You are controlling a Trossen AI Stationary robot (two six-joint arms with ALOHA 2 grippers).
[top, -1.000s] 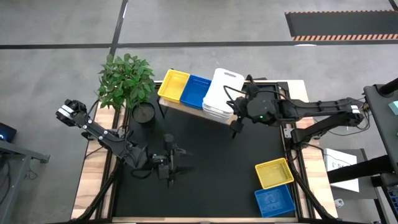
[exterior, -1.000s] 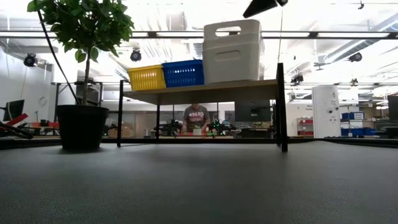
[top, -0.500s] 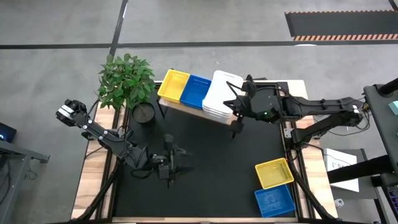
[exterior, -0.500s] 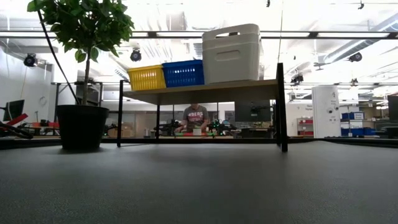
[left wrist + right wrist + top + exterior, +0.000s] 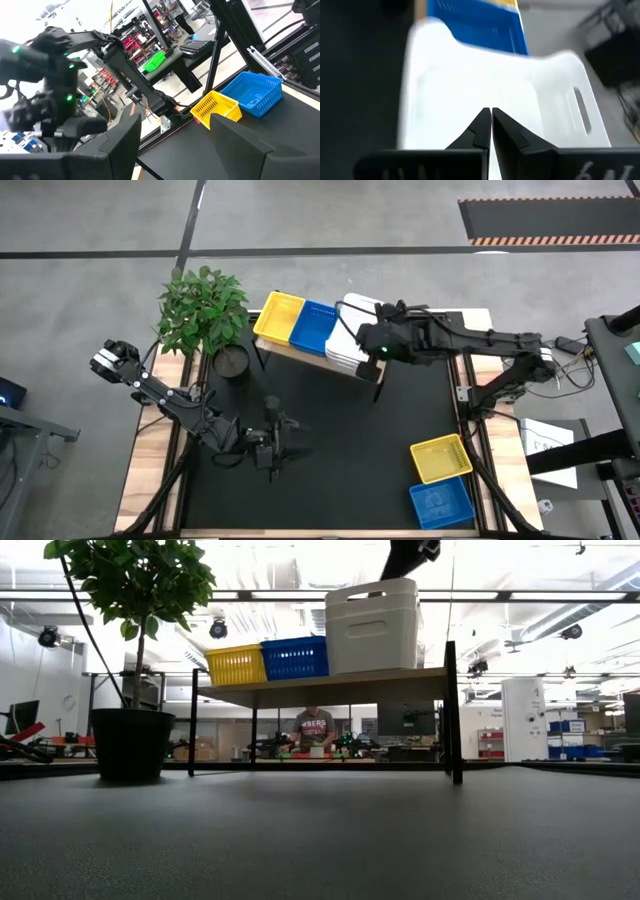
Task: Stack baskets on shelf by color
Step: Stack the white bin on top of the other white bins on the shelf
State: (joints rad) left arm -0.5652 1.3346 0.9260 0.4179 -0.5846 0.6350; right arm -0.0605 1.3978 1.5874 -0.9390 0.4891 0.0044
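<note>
Baskets sit in a row on the shelf [image 5: 300, 352]: yellow basket [image 5: 278, 316], blue basket [image 5: 314, 327], white stack [image 5: 350, 340]. Right gripper [image 5: 491, 122], fingers pressed together, hovers over the white stack. Left gripper [image 5: 175, 145] rests spread apart above the tabletop [image 5: 330, 450]. No writing is legible.

Potted plant [image 5: 204, 312], distant person [image 5: 314, 728]

2 dark jointed arms, black cables, green indicator light, tapered black fingers [image 5: 481, 131]
</note>
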